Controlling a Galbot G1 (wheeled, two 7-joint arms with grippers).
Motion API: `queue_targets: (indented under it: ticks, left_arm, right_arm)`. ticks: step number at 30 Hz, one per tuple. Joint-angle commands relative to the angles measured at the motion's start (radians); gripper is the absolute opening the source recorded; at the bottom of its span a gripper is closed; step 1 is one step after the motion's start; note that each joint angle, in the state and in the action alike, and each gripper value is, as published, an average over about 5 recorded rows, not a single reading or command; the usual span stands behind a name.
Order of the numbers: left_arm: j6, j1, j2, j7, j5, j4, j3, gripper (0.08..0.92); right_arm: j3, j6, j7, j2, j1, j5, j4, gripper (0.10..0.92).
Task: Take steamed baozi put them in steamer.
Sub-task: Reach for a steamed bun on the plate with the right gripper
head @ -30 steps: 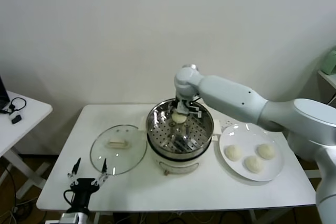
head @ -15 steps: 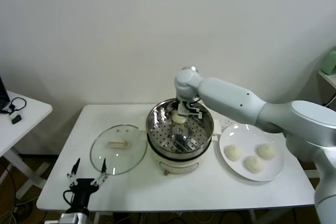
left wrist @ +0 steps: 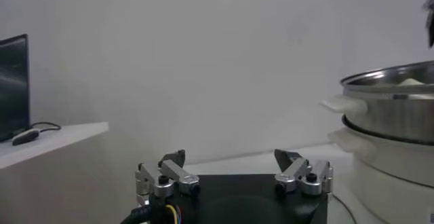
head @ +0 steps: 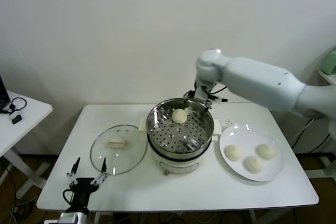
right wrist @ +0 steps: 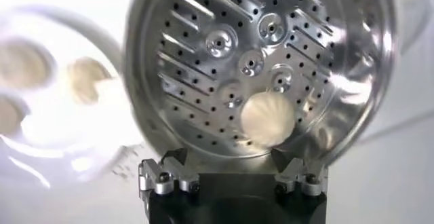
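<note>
Right gripper hangs above the far rim of the steamer, toward the table's back edge, jaws spread wide w/ nothing between them. In the right wrist view both fingertips stand well apart at the gripper, looking straight down into the steamer; no bun between them.

One bun sits on the holed floor of the steamer, on the side nearest the back edge, clear of the gripper. Same bun shows in the wrist view, resting on the perforated steel near the basket wall, w/ pleated top. Steamer stands on its white cooker base about mid-table.

Three more buns lie on a white plate toward the right edge, just beside the steamer: one nearest the steamer, one closest to the front edge, one farthest right. They sit close together, whether touching I can't tell.

Glass lid lies flat on the table left of the steamer, handle up.

Left gripper is parked well above the front-left corner, jaws apart, holding nothing. Left wrist view shows its fingertips spread, gripper empty, w/ the steamer off to one side.

A second small table stands beyond the left edge, cables on it.
</note>
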Motion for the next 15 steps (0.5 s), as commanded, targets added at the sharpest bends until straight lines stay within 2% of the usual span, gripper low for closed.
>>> queue_targets:
  ticks: [1,8,15]
  left_arm:
    - [-0.003,0.01,0.011,0.001,-0.011,-0.002,0.0,0.823]
    - [-0.003,0.012,0.014,0.0,-0.019,-0.006,0.0,0.823]
    - [-0.006,0.012,0.013,-0.001,-0.015,0.0,-0.001,0.823]
  right_arm:
    - [-0.186,-0.355,0.003,-0.279,0.153,0.55,0.048,0.823]
    - [-0.01,-0.428,0.052,-0.405,-0.115,0.491,0.01,0.823]
    - [0.167,-0.422,0.054,-0.402,-0.367,0.287,-0.023,0.823]
